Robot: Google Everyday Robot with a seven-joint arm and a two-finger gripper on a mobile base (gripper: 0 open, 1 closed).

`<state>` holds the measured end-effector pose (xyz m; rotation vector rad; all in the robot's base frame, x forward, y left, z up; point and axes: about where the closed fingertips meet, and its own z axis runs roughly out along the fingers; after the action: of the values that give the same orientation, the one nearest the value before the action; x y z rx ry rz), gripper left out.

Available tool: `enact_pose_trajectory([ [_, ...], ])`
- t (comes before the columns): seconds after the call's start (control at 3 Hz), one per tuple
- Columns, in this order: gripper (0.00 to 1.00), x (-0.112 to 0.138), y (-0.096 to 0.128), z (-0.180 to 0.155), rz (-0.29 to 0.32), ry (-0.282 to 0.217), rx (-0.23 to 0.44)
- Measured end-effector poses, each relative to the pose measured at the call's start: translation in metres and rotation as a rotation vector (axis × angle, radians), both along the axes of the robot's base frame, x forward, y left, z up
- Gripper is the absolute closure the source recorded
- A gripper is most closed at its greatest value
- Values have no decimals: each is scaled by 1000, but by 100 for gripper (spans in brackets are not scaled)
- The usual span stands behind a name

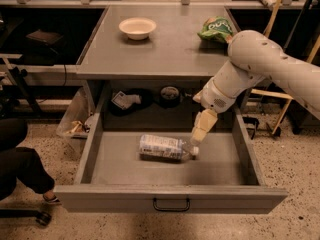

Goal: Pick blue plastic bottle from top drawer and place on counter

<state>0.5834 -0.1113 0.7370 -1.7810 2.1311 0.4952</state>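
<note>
The blue plastic bottle (pixel 162 147) lies on its side in the middle of the open top drawer (pixel 95 159), its white cap pointing right. My gripper (pixel 198 138) hangs inside the drawer, pointing down, just above and to the right of the bottle's cap end. It holds nothing. The white arm reaches in from the right, over the drawer's right wall. The grey counter (pixel 165 49) lies behind and above the drawer.
On the counter stand a cream bowl (pixel 137 27) at the back left and a green snack bag (pixel 216 29) at the back right. Dark items (pixel 170 95) sit on the shelf under the counter. A person's leg (pixel 15 169) is at the left.
</note>
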Motion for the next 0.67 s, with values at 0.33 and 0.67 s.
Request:
enact_pose_trajectory([
  [0.33, 0, -2, 7, -11, -7, -3, 3],
  [0.67, 0, -1, 31, -37, -58, -21, -49],
])
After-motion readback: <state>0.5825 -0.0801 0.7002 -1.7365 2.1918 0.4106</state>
